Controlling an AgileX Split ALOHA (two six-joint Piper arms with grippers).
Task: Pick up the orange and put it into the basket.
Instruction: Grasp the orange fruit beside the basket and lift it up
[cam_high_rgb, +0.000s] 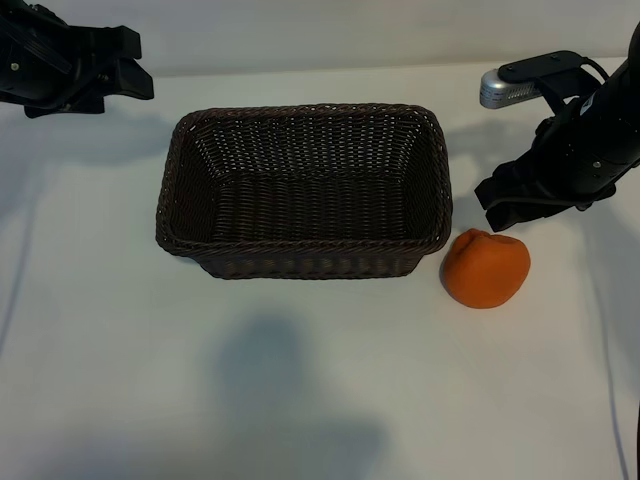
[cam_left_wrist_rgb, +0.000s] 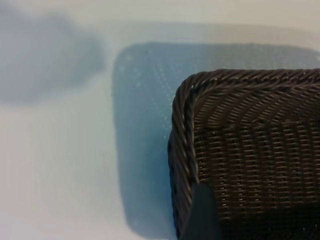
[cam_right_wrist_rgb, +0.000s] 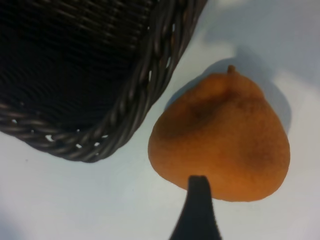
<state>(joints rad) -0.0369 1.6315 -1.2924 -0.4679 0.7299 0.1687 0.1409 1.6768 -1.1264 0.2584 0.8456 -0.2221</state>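
The right hand (cam_high_rgb: 510, 205) hangs open just above the orange (cam_high_rgb: 486, 268) and holds nothing. The orange sits on the white bench (cam_high_rgb: 300, 380), right under this hand, not in the basket (cam_high_rgb: 300, 262). The basket is beside the hand, very close to the orange. The left hand (cam_high_rgb: 125, 65) is open too, far off past the basket's other end.

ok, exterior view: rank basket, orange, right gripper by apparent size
1. basket, by far the largest.
2. right gripper, clearly larger than the orange.
3. orange.
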